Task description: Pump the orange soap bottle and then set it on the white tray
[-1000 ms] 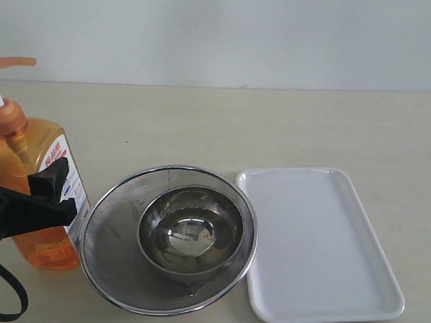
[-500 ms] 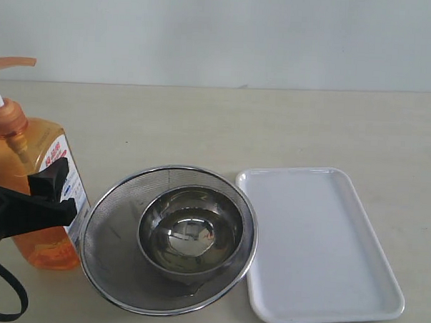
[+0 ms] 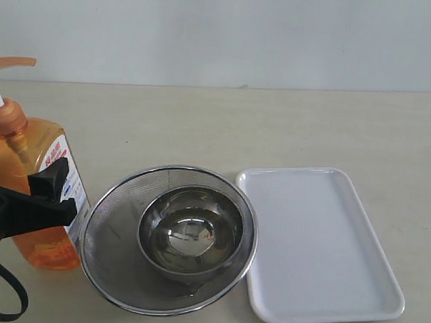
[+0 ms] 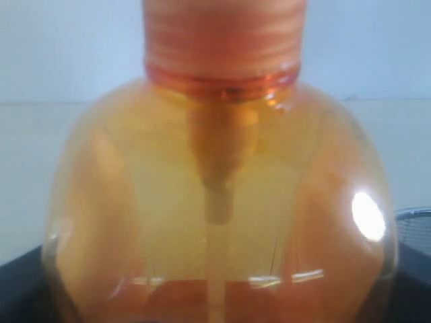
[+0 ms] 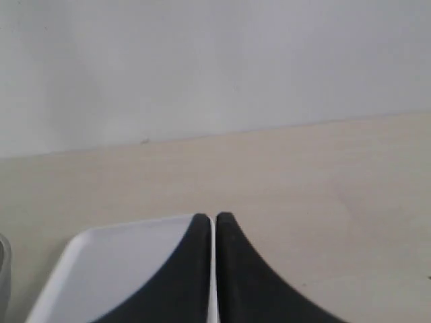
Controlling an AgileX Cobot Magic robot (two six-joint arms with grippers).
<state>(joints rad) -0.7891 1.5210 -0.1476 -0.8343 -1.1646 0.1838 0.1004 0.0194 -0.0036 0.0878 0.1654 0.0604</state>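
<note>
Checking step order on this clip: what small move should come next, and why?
Probably bring the right gripper, shut near the white tray, across toward the pump head. Its white stem shows, so it looks unpressed, and the left gripper clasps the orange soap bottle.

Translucent orange soap bottle [image 3: 19, 164], white tray [image 3: 319, 245], silver mesh strainer [image 3: 112, 239], black left claw [image 3: 49, 196]
</note>
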